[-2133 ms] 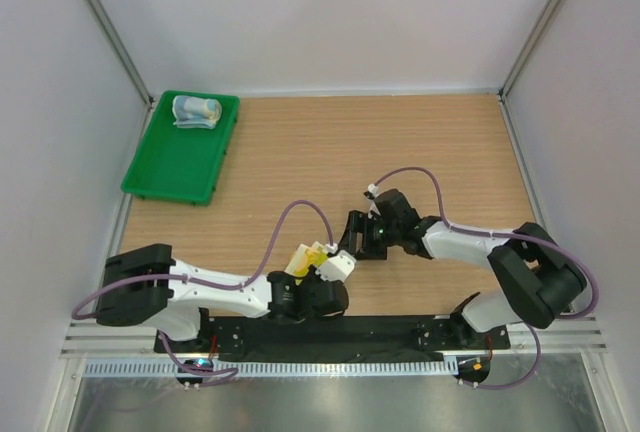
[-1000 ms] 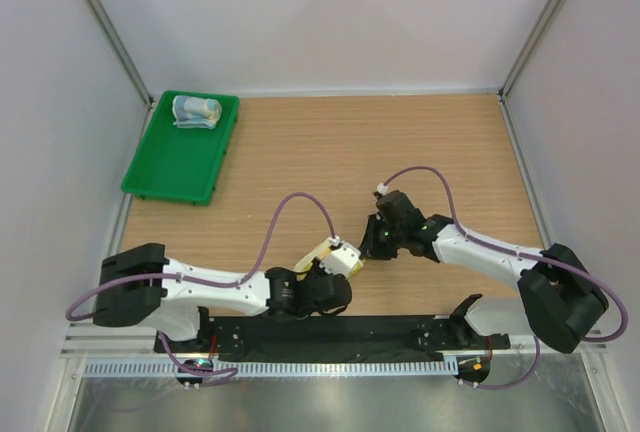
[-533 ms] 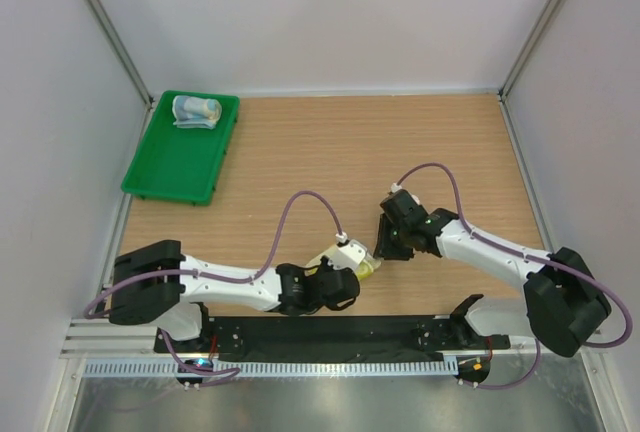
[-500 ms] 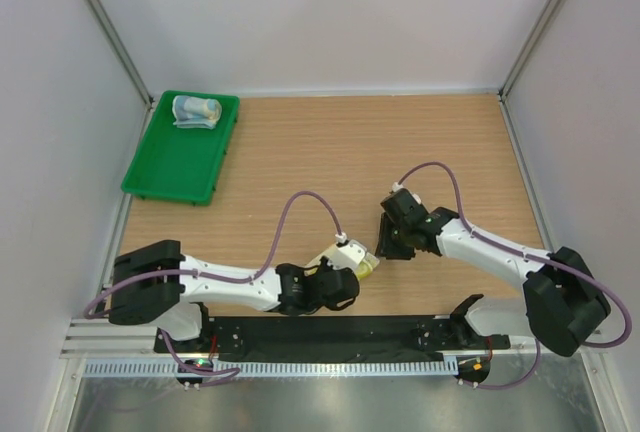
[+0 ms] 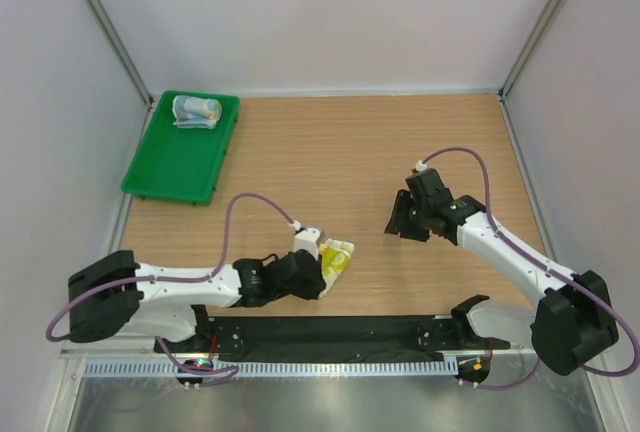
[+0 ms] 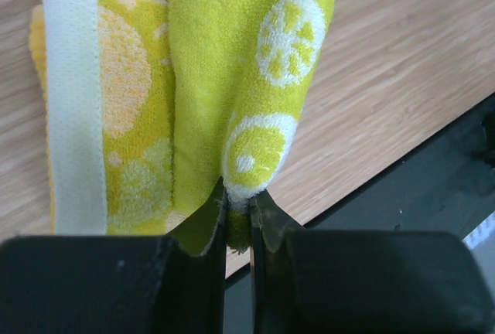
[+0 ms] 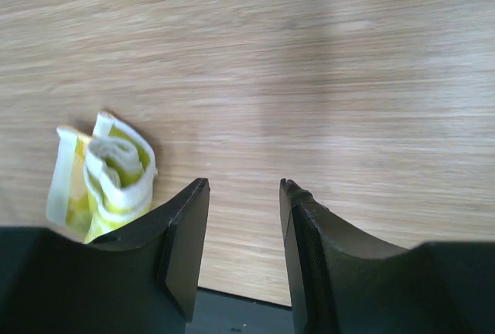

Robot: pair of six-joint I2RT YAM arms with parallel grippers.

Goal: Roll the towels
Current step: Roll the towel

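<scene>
The wooden surface [image 5: 330,142] carries the green tray [image 5: 170,177], unmoved at its far left corner. The right jaws have drawn away to the right since half a second ago and now stand open over bare wood. The left jaws, pinched shut on an edge of the bundled yellow-green towel [image 6: 232,79], hold it near the surface's near edge. The rolled blue towel [image 5: 196,110] lies in the tray's far end as before.

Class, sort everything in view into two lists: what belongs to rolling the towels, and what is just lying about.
Belongs to the job: yellow-green towel; rolled blue towel; left gripper, pinching the yellow-green towel; right gripper, open and empty.
Just there: green tray; wooden table.
</scene>
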